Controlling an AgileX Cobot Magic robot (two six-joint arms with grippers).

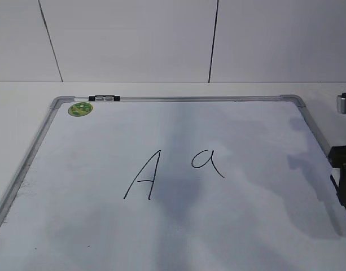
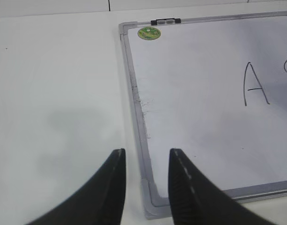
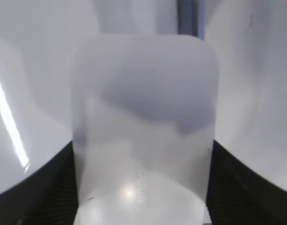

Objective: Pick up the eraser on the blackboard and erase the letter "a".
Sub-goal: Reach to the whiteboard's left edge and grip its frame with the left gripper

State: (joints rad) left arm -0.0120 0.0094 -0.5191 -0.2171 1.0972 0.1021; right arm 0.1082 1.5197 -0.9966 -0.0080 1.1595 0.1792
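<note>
The eraser (image 3: 143,136) is being held between the jaws of the right gripper (image 3: 142,197), as the right wrist view is showing: the white rounded block is filling the middle of that view, with a dark ribbed jaw pressed against each of its long sides. In the exterior view only a dark part of that arm is being seen at the right edge, beside the blackboard (image 1: 178,99), and the eraser itself is not being made out there. The blackboard is lying flat on the white worktop (image 2: 54,84), and the letter "a" (image 1: 207,161) is being shown untouched near its middle, just to the right of the capital "A" (image 1: 143,175). A green round magnet (image 1: 80,109) is sitting in the far left corner of the board. The left gripper (image 2: 146,159) is being held idle over the near left corner of the frame, its jaws standing partly apart with nothing between them. The pick-up step is judged to be done or nearly so, and the erasing is not yet begun. The next move is judged to call for the eraser being carried left across the board, set flat on the small "a", and rubbed there while the capital beside it is being spared.
</note>
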